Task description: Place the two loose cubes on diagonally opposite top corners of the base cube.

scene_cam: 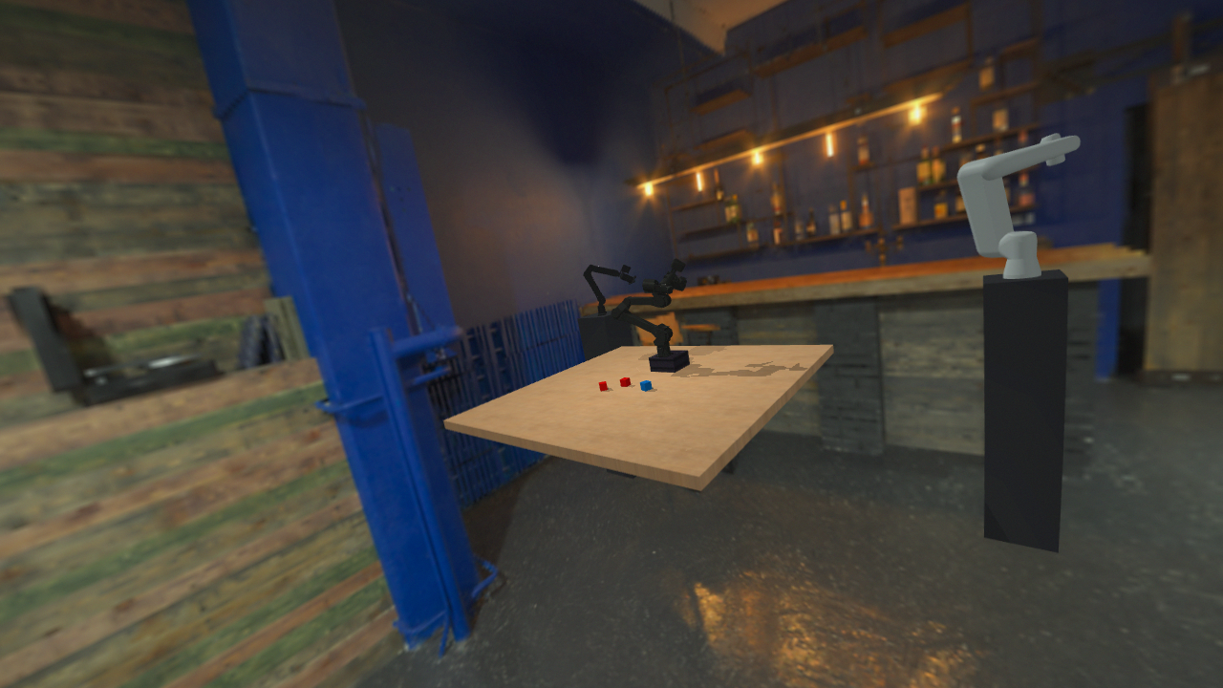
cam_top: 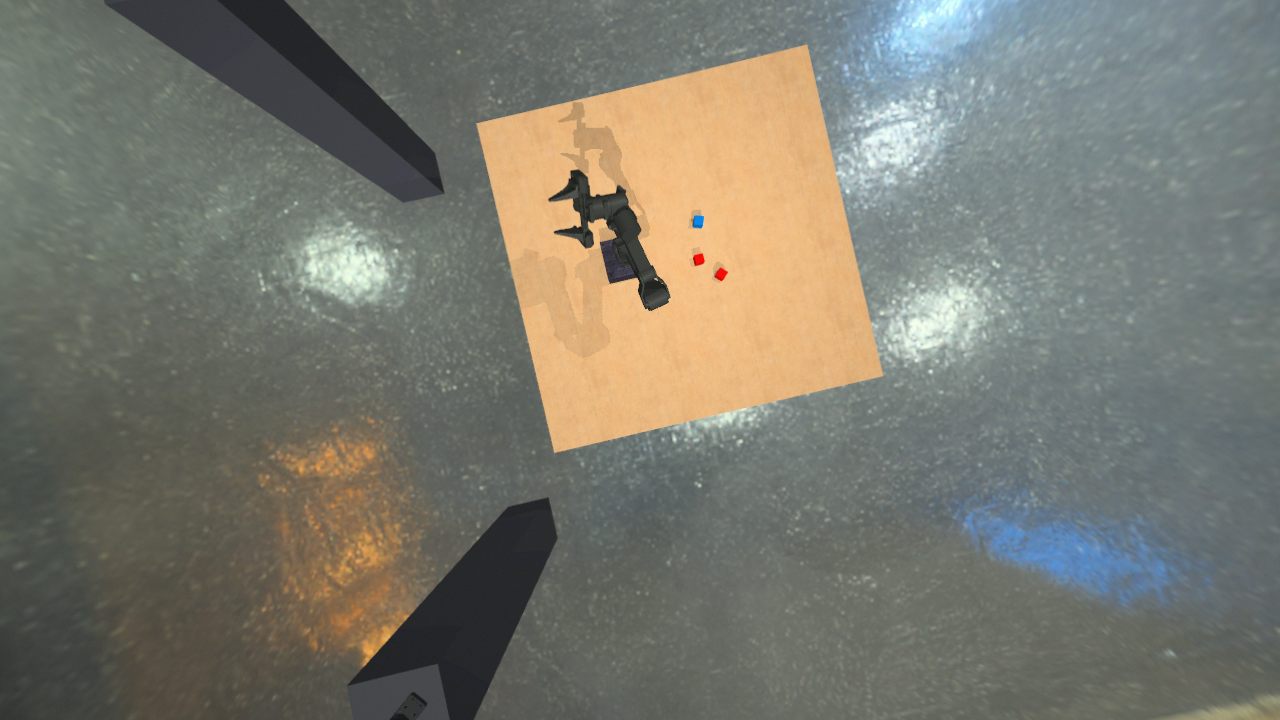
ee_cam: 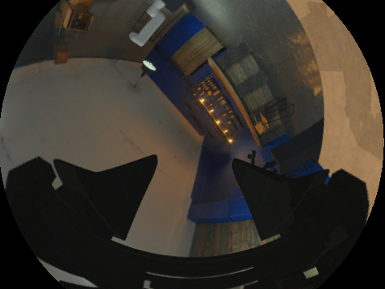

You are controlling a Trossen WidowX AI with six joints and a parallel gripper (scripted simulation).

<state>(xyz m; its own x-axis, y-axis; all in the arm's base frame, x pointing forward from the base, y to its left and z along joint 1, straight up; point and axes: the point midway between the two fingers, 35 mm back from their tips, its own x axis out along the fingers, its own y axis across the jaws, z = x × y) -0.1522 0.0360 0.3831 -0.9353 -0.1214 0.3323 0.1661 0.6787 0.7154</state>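
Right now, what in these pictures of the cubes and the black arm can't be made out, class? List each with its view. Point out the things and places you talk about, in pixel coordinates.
- Fine gaps beneath the small red and blue cubes (cam_top: 698,222) (scene_cam: 645,385): top and exterior, too small.
- The dark square base plate's (cam_top: 614,265) (scene_cam: 668,363) full outline: top, covered by the black arm.
- Every cube: wrist, outside the hand camera's view.

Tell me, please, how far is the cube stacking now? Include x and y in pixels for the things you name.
Nothing looks stacked: one red cube (cam_top: 699,259) (scene_cam: 625,382), a second red cube (cam_top: 720,274) (scene_cam: 603,385) and the blue cube (cam_top: 698,221) (scene_cam: 645,385) sit apart on the table (cam_top: 760,358) (scene_cam: 598,419). Nothing is in hand; the jaws stand open. All remains: set both reds on opposite corners of the blue, probably the base, release, withdraw.
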